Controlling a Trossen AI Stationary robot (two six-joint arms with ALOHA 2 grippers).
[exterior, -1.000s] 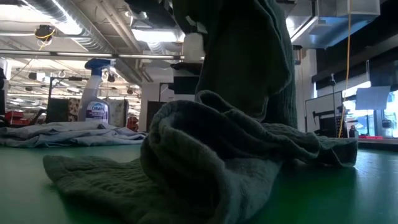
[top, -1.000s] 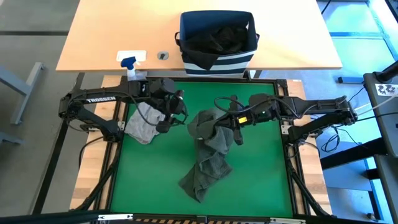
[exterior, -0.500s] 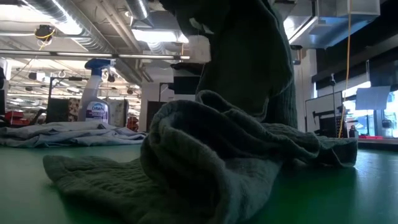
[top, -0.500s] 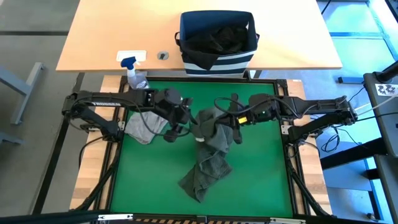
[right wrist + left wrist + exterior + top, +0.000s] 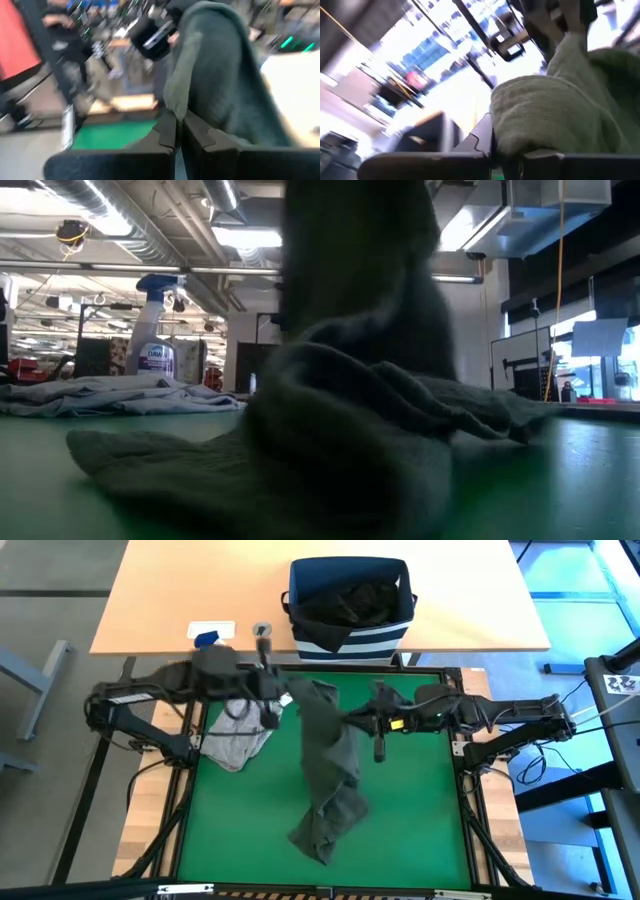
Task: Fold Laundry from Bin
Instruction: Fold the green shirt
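Green matting (image 5: 420, 820) covers the work surface, with a pale wooden desk (image 5: 160, 600) butted against its far edge, and both arms are up over the far half of the mat. On that desk, right at the mat's far edge, stands the navy striped bin (image 5: 350, 635) with a black garment (image 5: 352, 598) heaped inside. The left gripper (image 5: 281, 700) hangs over the far part of the mat, just left of its centre line, fingers clamped together on one top edge of the dark olive green garment (image 5: 335, 755); the left wrist view shows the cloth bulging right over the closed fingers (image 5: 470, 145). The right gripper (image 5: 372, 718) sits just right of the mat's centre line, fingers pinched tight on the other side of the same garment, with cloth draped above the closed fingers (image 5: 167, 132) in the right wrist view. Between the two grips the garment is lifted, its lower part trailing down to a crumpled heap near the front middle of the mat. From table height that heap fills the foreground, blurred. A light grey garment (image 5: 235, 740) lies bunched along the mat's left edge, under the left arm. A spray bottle with a blue nozzle (image 5: 207, 640) stands on the work surface at the mat's far-left corner.
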